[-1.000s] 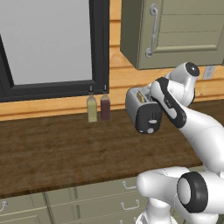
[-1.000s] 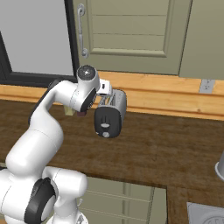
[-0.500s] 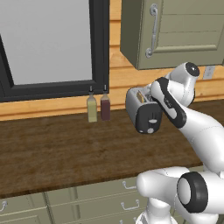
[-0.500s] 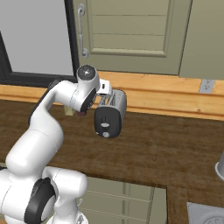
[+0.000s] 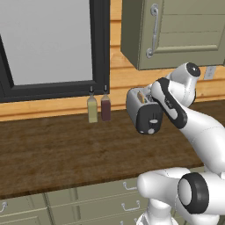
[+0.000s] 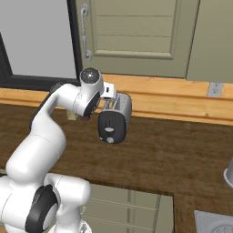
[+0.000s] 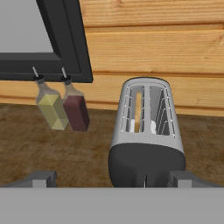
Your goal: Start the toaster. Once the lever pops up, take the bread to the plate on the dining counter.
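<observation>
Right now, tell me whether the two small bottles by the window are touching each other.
Cannot tell. In the hand view the yellow bottle and dark red bottle overlap with no visible gap, but one may simply stand behind the other.

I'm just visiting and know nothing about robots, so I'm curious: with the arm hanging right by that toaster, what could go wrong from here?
1. The open gripper sits close over the toaster; a push that misses the small lever could shove the toaster along the worktop.
2. Two bottles stand just beside the toaster; a wide swing might topple them.
3. The bread sits deep in a narrow slot, so gripping it later may slip.
</observation>
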### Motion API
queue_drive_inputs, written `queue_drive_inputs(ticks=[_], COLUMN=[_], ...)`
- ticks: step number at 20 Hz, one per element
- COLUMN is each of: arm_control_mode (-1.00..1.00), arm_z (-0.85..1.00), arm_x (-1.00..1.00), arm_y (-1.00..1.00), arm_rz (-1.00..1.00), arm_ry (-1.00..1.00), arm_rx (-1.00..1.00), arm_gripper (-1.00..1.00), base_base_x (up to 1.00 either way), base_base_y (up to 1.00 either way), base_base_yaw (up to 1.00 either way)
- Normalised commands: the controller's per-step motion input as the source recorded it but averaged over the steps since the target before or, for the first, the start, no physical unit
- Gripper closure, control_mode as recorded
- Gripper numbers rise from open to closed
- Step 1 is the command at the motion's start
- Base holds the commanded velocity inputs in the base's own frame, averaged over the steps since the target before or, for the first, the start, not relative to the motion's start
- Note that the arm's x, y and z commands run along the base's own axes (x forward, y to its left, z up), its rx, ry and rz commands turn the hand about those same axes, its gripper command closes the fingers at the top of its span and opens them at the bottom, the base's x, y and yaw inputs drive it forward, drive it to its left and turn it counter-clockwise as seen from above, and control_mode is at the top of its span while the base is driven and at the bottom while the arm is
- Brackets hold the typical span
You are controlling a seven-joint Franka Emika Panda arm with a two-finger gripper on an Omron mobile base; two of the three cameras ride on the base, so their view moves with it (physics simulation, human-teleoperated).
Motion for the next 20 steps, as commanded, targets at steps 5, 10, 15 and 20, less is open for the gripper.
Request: queue_drive_inputs(ticks=[5, 10, 15, 20], arm_control_mode=[-1.0, -1.0, -1.0, -1.0], arm_z=[0.0, 0.0, 0.0, 0.0], arm_x=[0.0, 0.0, 0.0, 0.0], arm_y=[0.0, 0.0, 0.0, 0.0], arm_rz=[0.0, 0.0, 0.0, 0.0], arm_ry=[0.0, 0.0, 0.0, 0.0], arm_rx=[0.0, 0.0, 0.0, 0.0], arm_gripper=[-1.0, -1.0, -1.0, -1.0], base_base_x=[0.0, 0.0, 0.0, 0.0], base_base_y=[0.0, 0.0, 0.0, 0.0], base_base_yaw=[0.0, 0.0, 0.0, 0.0])
